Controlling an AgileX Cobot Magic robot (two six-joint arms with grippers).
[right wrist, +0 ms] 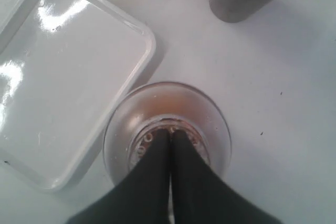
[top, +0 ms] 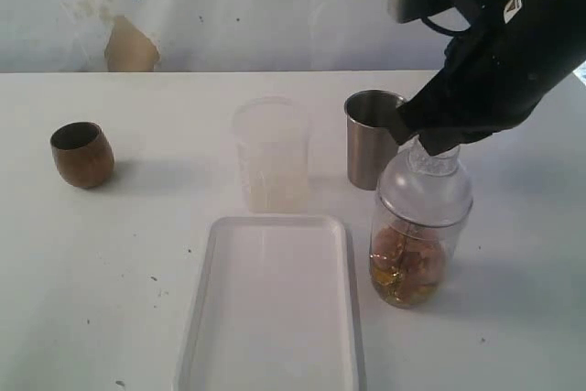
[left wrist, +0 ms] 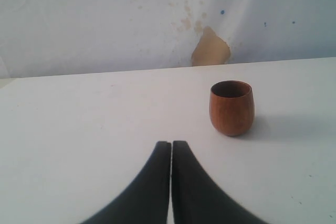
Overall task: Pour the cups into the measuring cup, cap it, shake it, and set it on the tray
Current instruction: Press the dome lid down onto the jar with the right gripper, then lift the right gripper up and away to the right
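Right pincer (right wrist: 170, 132) has its jaws pressed flat together, gripping nothing; its tips rest on the perforated neck of the cap (top: 430, 164) atop the measuring cup (top: 419, 244). Left pincer (left wrist: 171, 144) is likewise closed on nothing, well above the surface toward the left edge.

Nearest, at the middle of the near edge, lies the tray (top: 216, 254), nothing on it. Just beside its right rim the measuring cup stands upright on the surface, amber lumpy contents in its lower part. Behind it, near but apart, stands the steel tumbler (top: 369, 139); the frosted beaker (top: 270, 157) stands behind the tray; the wooden cup (left wrist: 231, 108) stands upright toward the left edge, ahead of the left pincer and clear of it.

Pouring looks done and the cap is on. Whether shaking is done cannot be told. Setting the measuring cup on the tray is left; the right pincer, directly above it and touching only the cap, would have to spread and take hold first.
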